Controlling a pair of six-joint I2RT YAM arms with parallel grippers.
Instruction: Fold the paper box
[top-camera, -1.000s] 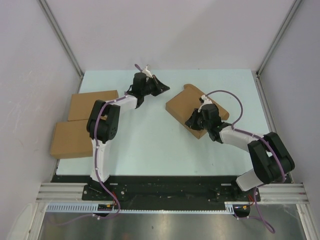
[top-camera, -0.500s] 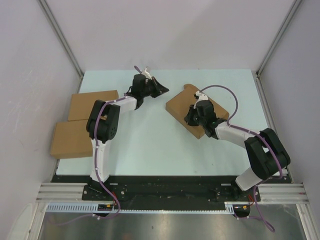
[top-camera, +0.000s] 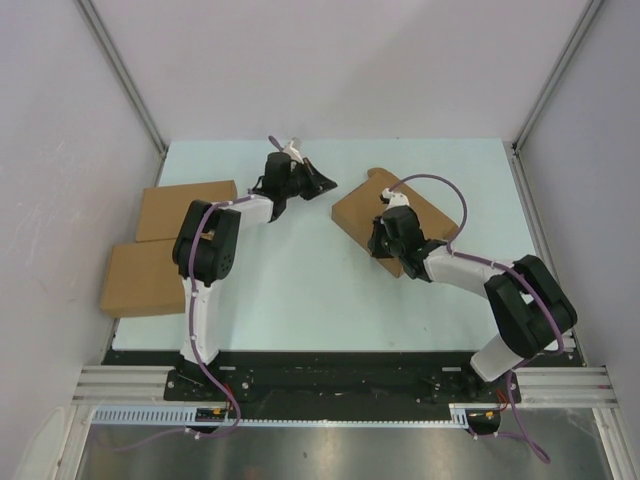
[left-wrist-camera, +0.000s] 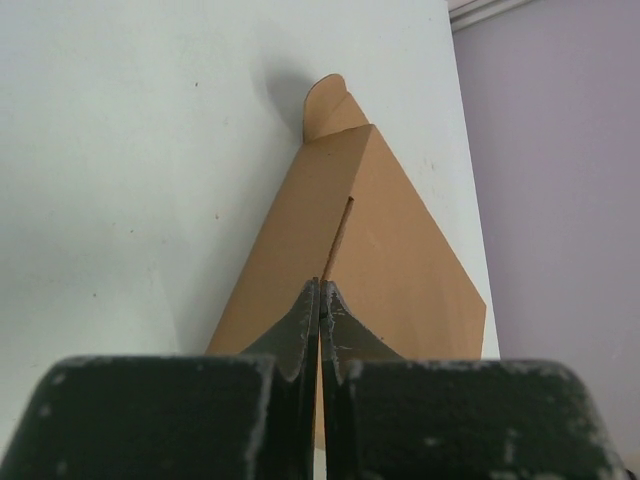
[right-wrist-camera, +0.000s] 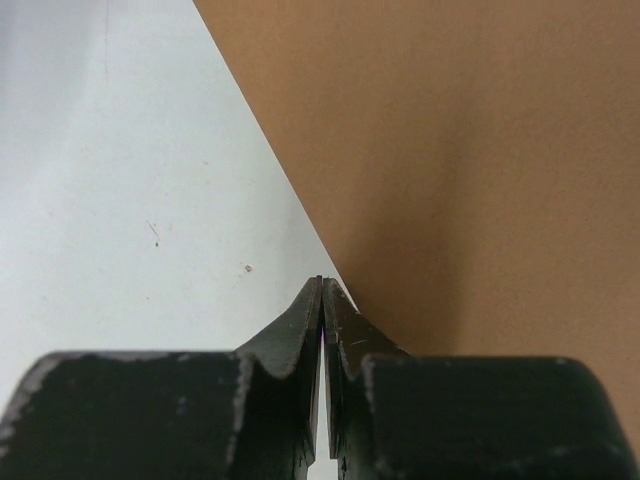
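Note:
The paper box (top-camera: 356, 210) lies folded into a flat brown box right of the table's middle, a rounded tab sticking out at its far corner. In the left wrist view the paper box (left-wrist-camera: 385, 250) shows a slit along its top. My left gripper (top-camera: 330, 181) hangs shut just left of the box's far end, with nothing between its jaws (left-wrist-camera: 320, 286). My right gripper (top-camera: 376, 244) is shut and empty at the box's near-left edge. In the right wrist view the right gripper (right-wrist-camera: 323, 281) has its tips against the edge of the paper box (right-wrist-camera: 470, 150).
Two finished flat brown boxes (top-camera: 186, 208) (top-camera: 145, 277) lie at the left edge of the pale green table (top-camera: 290, 280), partly off it. Grey walls and metal rails close in the sides and the back.
My right gripper has turned a little at the box's near-left edge, and its jaws have closed a little more. The left gripper has barely moved.

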